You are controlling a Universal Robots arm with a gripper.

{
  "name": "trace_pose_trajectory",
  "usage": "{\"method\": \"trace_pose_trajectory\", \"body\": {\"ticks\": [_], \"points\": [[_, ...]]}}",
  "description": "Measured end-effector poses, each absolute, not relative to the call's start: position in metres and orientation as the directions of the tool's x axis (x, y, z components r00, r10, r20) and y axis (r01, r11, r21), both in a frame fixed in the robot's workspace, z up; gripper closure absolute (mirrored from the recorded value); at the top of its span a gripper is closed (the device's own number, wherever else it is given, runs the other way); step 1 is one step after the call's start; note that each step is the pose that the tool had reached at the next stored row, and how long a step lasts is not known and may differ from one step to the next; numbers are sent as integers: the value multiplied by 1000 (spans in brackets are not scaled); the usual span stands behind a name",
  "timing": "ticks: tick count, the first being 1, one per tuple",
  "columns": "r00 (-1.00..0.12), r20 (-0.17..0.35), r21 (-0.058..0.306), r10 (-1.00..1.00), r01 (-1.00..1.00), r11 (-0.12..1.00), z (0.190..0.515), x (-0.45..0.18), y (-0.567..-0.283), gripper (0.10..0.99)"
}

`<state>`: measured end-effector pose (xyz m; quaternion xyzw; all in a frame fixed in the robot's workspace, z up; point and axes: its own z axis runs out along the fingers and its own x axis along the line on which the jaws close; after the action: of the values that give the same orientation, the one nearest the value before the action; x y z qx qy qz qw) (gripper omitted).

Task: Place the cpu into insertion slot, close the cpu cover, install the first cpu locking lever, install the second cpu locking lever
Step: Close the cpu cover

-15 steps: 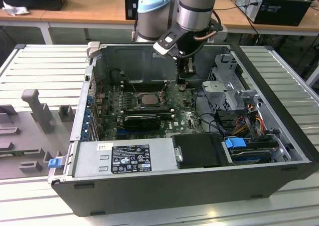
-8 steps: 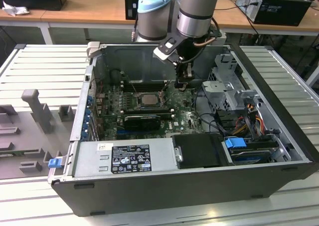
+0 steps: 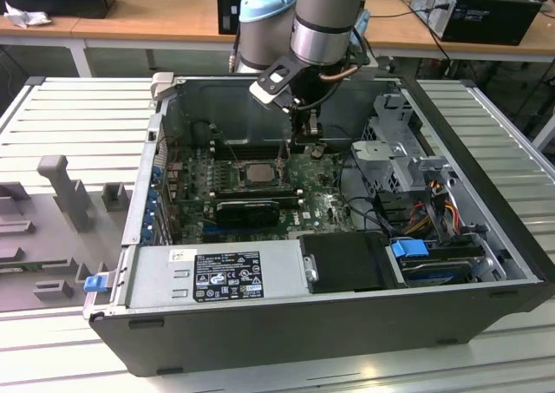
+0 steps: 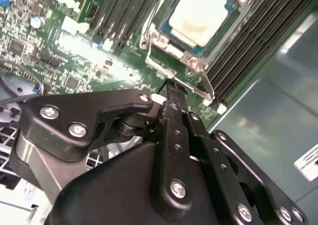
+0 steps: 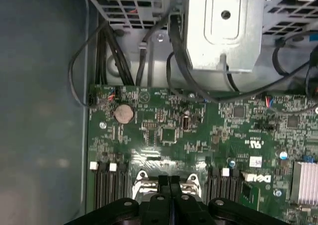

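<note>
I see my arm (image 3: 325,16) as thick silver-grey tubes with a pale blue joint cap (image 3: 267,3). My gripper (image 4: 169,90) is matte black, built from flat hinged links (image 4: 171,135) dotted with silver screws (image 4: 178,187).

the hand (image 4: 170,90) seemingly hides part of the lever (image 4: 207,86); cpu (image 4: 198,11) cut off.

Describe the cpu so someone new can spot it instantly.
Inside the open computer case, find the green circuit board. Between rows of long black slots sits a metal-framed square socket. The cpu is the flat pale silvery square in it, unlike the dark chips around.
</note>
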<state>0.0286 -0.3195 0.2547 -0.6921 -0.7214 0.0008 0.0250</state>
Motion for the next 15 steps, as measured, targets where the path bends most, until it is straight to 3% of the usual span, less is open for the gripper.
{"method": "trace_pose_trajectory", "body": {"ticks": [15], "points": [[-72,35,-30,997,997,73,234,-19,-320,980]]}}
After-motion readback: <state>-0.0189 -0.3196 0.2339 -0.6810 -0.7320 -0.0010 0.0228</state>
